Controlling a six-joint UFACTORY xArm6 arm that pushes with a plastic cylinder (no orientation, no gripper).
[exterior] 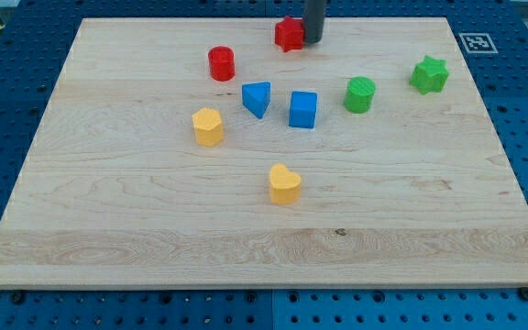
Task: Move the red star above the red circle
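Red star (289,34) sits at the top edge, my tip (313,40) touching its right; an off-centre push risks overshooting the red circle (221,63).

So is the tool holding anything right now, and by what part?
Nothing is held; the rod cannot grip. My tip sits against the view's right side of the red star, apparently touching it.

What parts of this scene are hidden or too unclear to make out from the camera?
- The rod above my tip: cut off by the view's top edge, so the arm is unseen.
- The red star: its right side sits against my tip; whether they touch is unclear.
- The marker at the board's top right: too small to read.
- The yellow block: exact shape hard to tell.
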